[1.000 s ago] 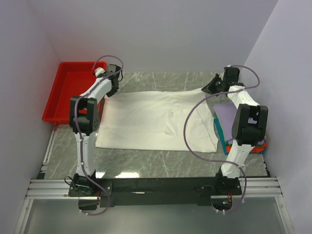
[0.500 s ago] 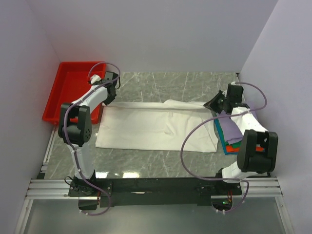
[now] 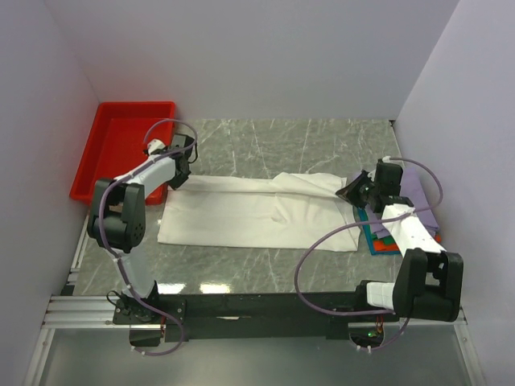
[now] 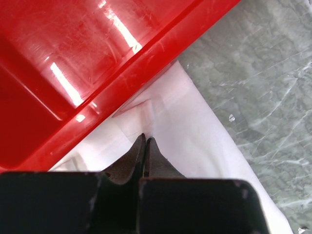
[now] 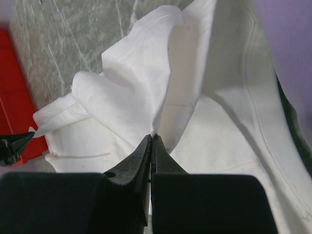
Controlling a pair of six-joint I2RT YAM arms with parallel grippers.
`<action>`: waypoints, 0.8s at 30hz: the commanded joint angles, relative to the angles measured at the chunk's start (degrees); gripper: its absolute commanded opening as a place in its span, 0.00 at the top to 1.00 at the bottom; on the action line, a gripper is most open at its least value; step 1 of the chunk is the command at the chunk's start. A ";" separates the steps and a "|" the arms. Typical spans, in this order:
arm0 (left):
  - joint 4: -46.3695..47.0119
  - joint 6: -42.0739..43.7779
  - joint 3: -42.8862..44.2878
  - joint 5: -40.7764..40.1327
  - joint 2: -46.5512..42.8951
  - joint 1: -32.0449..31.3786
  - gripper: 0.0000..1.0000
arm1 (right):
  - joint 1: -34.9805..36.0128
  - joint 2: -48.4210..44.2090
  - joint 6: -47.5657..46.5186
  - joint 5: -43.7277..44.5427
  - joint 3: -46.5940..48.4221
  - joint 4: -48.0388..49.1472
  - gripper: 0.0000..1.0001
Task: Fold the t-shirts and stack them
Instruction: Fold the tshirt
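A large white t-shirt (image 3: 249, 209) lies spread across the marble table, its far edge folded toward the front; no red print shows. My left gripper (image 3: 179, 178) is shut on the shirt's far left corner (image 4: 161, 112), next to the red tray. My right gripper (image 3: 348, 191) is shut on the shirt's far right corner (image 5: 161, 97), which is lifted and bunched. A stack of folded shirts (image 3: 418, 201), lavender on top with teal and orange edges below, sits at the right, partly under my right arm.
A red plastic tray (image 3: 113, 145) stands at the far left, its rim (image 4: 122, 78) close beside my left gripper. Walls close in on left, back and right. Bare marble (image 3: 322, 141) lies behind the shirt.
Both grippers have moved toward the front of the table, pulling the white shirt's far edge over itself. The shirt now looks narrower front to back.
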 commanded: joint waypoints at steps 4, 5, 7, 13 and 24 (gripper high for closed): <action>2.27 -1.14 -1.88 -0.50 -5.14 -0.25 0.99 | -0.51 -4.72 -0.67 0.98 -2.80 0.82 1.00; 2.19 -1.05 -1.97 -0.50 -5.23 -0.25 0.99 | -0.51 -5.24 -0.59 0.80 -3.06 0.55 1.00; 2.18 -1.23 -2.23 -0.50 -5.40 -0.25 0.99 | -0.51 -5.95 -0.59 0.54 -4.03 0.55 1.00; 2.80 -1.05 -3.73 -0.15 -6.46 -0.25 0.99 | -0.77 -9.73 -1.03 2.47 -6.22 -1.12 1.00; 3.85 -0.35 -4.61 0.82 -7.07 -0.25 0.99 | -1.12 -8.59 -1.56 2.30 -8.68 -0.16 1.00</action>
